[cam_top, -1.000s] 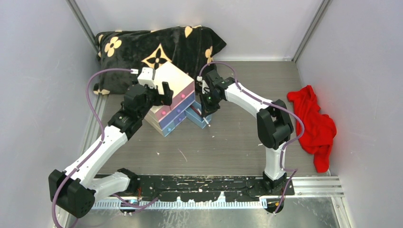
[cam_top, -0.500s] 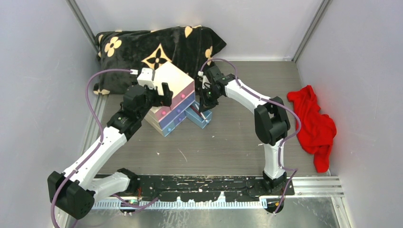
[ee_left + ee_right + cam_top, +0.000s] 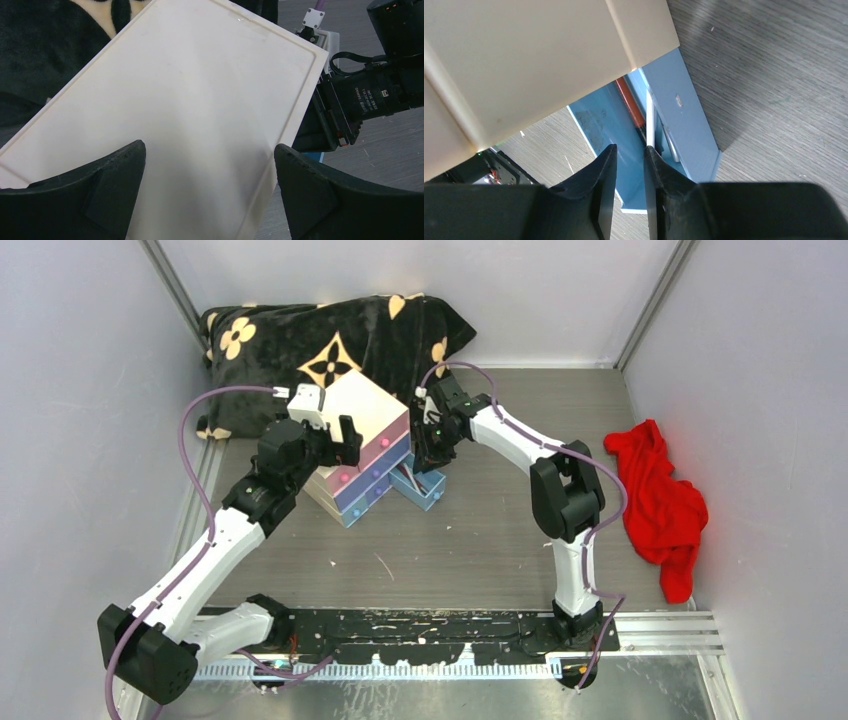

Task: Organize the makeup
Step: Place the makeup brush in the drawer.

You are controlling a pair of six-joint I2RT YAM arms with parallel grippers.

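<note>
Right gripper (image 3: 629,152) closer; pencils (image 3: 649,120) partly hidden

Left arm (image 3: 205,565), right arm (image 3: 512,440): white moulded links, bulky black joint housings (image 3: 565,498). Thin purple cable (image 3: 240,388) looped along each (glossy sheath). Left claw (image 3: 207,165), right claw (image 3: 629,155): matte black wedge-shaped fingers (image 3: 320,200).

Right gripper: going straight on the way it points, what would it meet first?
The right gripper would most likely meet the floor of the open blue drawer, beside the white pencil and red-brown pencil; depth is unclear.
</note>
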